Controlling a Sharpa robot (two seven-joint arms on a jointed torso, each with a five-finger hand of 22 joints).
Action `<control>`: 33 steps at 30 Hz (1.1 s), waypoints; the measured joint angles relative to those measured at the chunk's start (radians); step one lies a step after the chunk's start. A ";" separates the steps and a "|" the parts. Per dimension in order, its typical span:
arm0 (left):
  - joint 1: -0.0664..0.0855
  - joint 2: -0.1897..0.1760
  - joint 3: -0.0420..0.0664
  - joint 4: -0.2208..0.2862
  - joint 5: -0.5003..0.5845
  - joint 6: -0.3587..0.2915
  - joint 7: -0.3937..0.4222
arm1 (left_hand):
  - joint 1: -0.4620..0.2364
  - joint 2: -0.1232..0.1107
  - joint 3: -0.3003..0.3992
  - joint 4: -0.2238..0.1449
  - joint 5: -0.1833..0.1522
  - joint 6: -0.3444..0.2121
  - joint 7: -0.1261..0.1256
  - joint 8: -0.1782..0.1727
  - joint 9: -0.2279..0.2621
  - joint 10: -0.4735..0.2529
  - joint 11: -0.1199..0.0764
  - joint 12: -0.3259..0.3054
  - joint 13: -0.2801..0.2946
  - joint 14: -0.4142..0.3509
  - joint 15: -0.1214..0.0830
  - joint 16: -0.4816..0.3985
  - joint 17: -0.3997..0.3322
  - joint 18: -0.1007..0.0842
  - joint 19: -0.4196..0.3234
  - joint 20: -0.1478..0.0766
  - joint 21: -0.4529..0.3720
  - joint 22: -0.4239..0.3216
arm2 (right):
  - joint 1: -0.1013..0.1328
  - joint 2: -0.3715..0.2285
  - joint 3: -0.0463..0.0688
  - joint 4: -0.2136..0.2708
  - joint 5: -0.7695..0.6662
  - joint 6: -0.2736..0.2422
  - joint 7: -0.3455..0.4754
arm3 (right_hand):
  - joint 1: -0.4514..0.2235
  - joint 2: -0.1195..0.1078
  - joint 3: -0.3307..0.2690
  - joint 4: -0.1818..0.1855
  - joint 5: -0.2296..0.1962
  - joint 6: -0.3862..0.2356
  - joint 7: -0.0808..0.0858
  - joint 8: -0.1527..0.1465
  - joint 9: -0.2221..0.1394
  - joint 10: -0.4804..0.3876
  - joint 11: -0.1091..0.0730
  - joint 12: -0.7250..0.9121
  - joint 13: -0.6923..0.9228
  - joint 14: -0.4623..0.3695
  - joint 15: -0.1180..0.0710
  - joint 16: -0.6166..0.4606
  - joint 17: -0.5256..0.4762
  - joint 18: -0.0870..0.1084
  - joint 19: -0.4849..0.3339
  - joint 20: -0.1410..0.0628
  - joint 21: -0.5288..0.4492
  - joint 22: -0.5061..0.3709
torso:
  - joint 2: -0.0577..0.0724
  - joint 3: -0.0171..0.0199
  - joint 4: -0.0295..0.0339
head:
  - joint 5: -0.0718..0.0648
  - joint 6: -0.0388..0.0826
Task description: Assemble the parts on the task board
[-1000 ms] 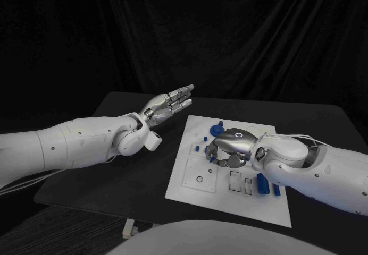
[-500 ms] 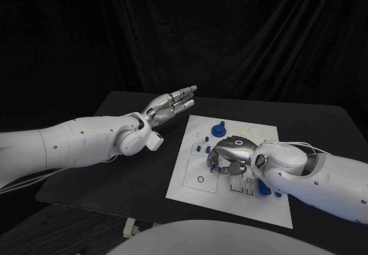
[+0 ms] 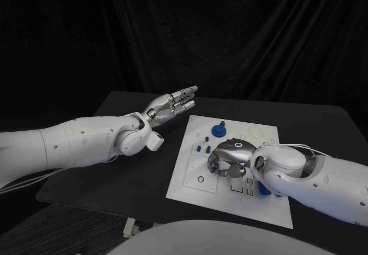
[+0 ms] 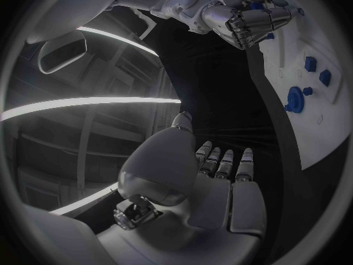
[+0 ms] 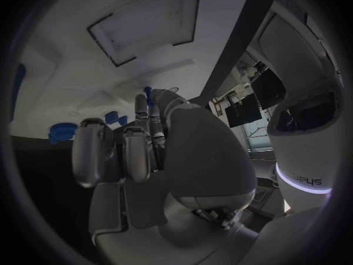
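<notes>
The white task board (image 3: 230,204) lies in the middle of the black table. My right hand (image 3: 228,157) hovers low over its middle with the fingers curled down. It appears to pinch a small blue part (image 5: 147,91) at its fingertips. A round blue part (image 3: 218,129) stands at the board's far end, with small blue pegs (image 3: 201,148) nearer. Another blue piece (image 3: 263,187) lies beside my right wrist. My left hand (image 3: 173,103) is raised over the table beyond the board's far left corner, fingers straight, holding nothing.
A round hole (image 3: 200,179) and rectangular slots (image 3: 236,186) lie in the board's near half. Bare black table (image 3: 115,175) stretches left of the board under my left arm. The left wrist view shows my right hand (image 4: 250,20) above the board (image 4: 327,106).
My right hand has moved a little toward the board's near side and lower, fingers still curled. My left hand has stayed in place.
</notes>
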 measured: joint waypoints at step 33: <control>-0.001 -0.001 0.000 -0.001 0.000 0.007 0.000 | 0.034 -0.008 0.014 -0.008 0.019 0.007 0.007 0.000 0.001 -0.004 0.003 0.000 0.001 0.004 0.018 0.000 0.001 0.000 0.000 0.029 0.000 0.000 | -0.006 -0.005 0.000 0.008 0.000 -0.017 -0.001 | 0.000 0.000 0.011 -0.011 0.000 -0.004 0.004 0.000 0.005 -0.004 0.004 0.007 0.003 0.000 0.000 0.000 0.000 0.000 0.000 0.000 -0.005 0.001 | 0.000 -0.0001 0.0001 | 0.007 0.000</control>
